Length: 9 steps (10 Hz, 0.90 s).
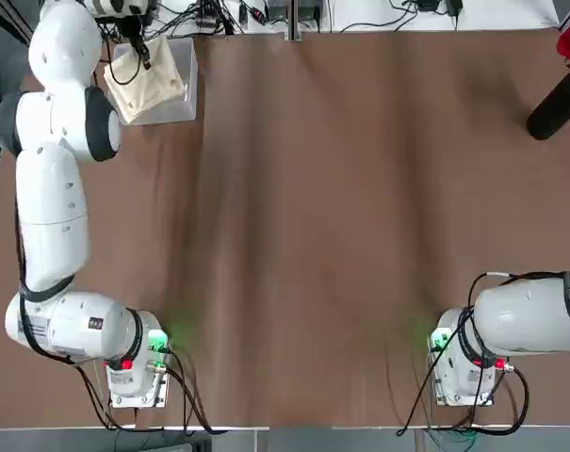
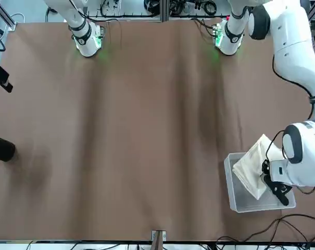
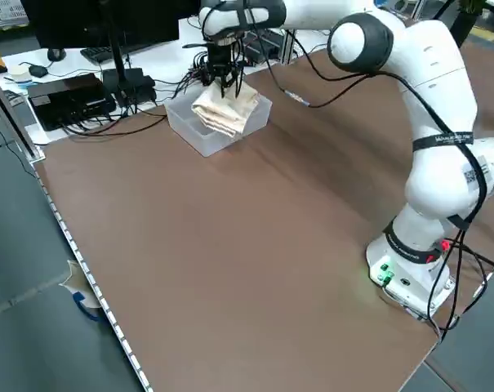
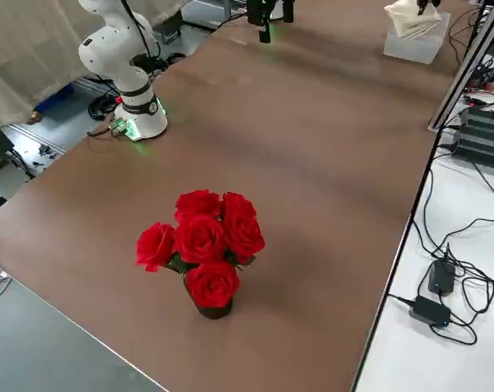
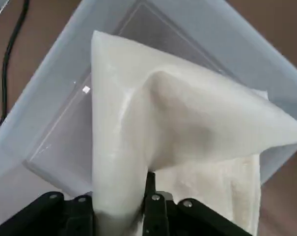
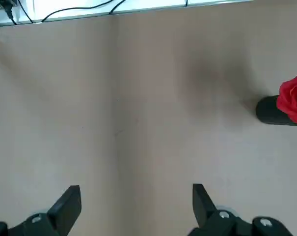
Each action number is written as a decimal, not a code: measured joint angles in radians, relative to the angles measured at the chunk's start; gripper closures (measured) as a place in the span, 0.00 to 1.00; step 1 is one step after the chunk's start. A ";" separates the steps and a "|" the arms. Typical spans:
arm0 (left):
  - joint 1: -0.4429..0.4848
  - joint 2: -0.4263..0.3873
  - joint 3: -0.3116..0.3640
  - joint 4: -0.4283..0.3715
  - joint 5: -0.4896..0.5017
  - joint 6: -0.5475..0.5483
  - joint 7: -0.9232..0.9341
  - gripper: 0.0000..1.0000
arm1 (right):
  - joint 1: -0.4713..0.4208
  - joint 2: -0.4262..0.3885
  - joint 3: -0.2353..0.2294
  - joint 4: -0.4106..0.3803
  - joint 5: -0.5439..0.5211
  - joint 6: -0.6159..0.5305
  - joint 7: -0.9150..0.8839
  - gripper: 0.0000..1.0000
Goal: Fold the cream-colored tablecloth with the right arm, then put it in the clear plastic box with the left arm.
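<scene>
Cream cloth fills the left wrist view: the cream-colored tablecloth (image 5: 187,132), a pale folded fabric bundle, hangs pinched between the clenched fingers of the left gripper (image 5: 123,206), directly over the clear plastic box (image 5: 55,128), a small square translucent bin with upright walls. Part of the cloth looks to sit inside the walls already; one corner juts out past the rim.

Left arm (image 1: 54,188), glossy white and grey, reaches to the far left corner of the brown table (image 1: 360,235). Box (image 1: 186,99) sits close to that far edge, cables just beyond it.

Right gripper (image 6: 136,206) parked above bare table, fingers spread wide, holding nothing. Right arm (image 1: 529,320) folded back at its base.

Risks, as judged:
- Bundle juts past the box mouth at one corner. Released now, the overhanging corner could drape over the wall, or the fold could spring loose and ride up on the rim.
- Pushing down to seat it may drag or tip the light bin, since nothing pins it.
- Cloth may snag on a finger as the gripper lifts away and come back out.
- Box is near the table edge; a shove that way sends it toward the cables.

Room: wide bare table toward the middle and right. Only a black vase of red roses (image 4: 202,245) stands at the far right edge, well apart from the work. Straight up is the clean exit for the left hand.
</scene>
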 joint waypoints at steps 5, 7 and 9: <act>-0.015 0.031 0.000 -0.001 0.004 0.059 0.000 0.85 | 0.000 0.000 -0.002 0.000 0.000 0.000 0.002 0.00; -0.024 0.031 0.000 -0.001 0.004 0.076 0.000 0.84 | 0.000 0.000 -0.002 0.000 0.000 0.000 0.004 0.00; -0.024 0.031 0.000 -0.001 0.004 0.099 -0.022 0.73 | 0.000 0.000 -0.003 0.000 0.000 0.000 0.004 0.00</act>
